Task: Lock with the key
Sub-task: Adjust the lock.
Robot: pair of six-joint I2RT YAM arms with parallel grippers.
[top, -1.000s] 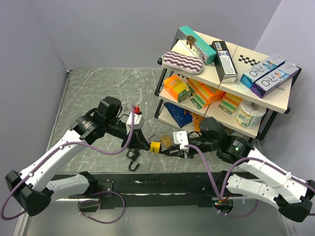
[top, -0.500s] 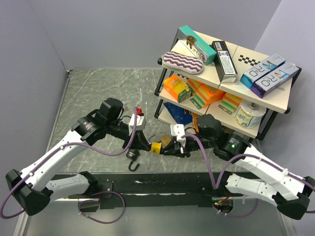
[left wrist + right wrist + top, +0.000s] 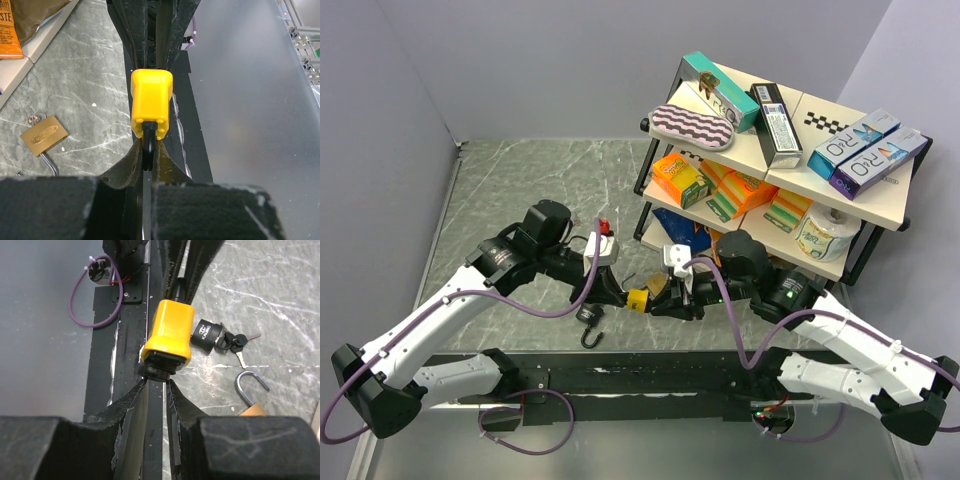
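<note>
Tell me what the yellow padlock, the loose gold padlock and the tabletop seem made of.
Yellow padlock: probably plastic casing, smooth moulded satin surface. Gold padlock: likely brass, dull metallic sheen. Tabletop: grey marble look, white veins; stone or laminate, unclear.

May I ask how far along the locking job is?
Done: the yellow padlock is off the table, held between both grippers. In hand: the left gripper is shut on a black part at one end; the right gripper has its fingers at a round black part at the other. Left: the turn; locked or not does not show.
</note>
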